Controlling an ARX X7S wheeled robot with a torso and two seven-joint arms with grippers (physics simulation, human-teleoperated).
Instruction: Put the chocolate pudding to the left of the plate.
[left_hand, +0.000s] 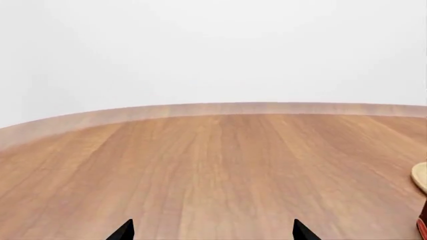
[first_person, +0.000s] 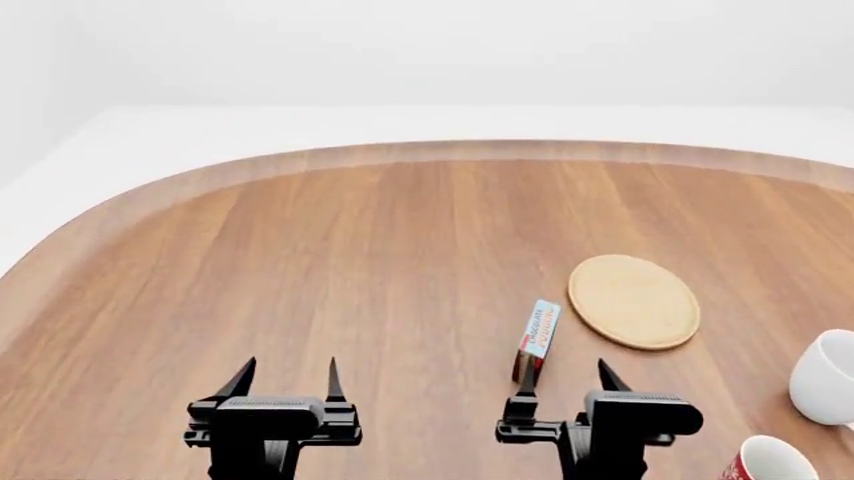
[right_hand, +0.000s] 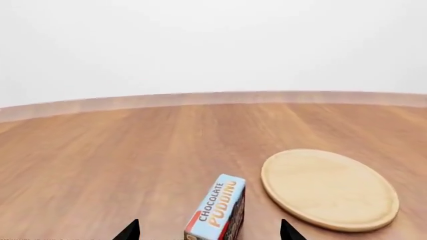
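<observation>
**Pudding already left of plate, nothing gripped**

Left wrist: left gripper (left_hand: 212, 234) spread, grasping nothing; bare wood-grain table (left_hand: 200, 165), plate (left_hand: 420, 176) sliver at the edge.

Head: chocolate pudding (first_person: 538, 338), a small box on edge, stands just left of the flat round tan plate (first_person: 634, 301), apart. Judged near done. White mug (first_person: 827, 376) and red-and-white mug (first_person: 767, 462) near right.

Right wrist: right gripper (right_hand: 210, 232) released, pudding (right_hand: 218, 209) between its 2 tips, untouched.

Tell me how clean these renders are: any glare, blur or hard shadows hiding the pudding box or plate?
Head view: flat, even light, no glare; the chocolate pudding and plate are sharp, shadows faint. Right wrist view: box lettering readable, slightly soft; the table's far edge curves. Left wrist view: mostly bare wood, plate cut off at the frame edge.
</observation>
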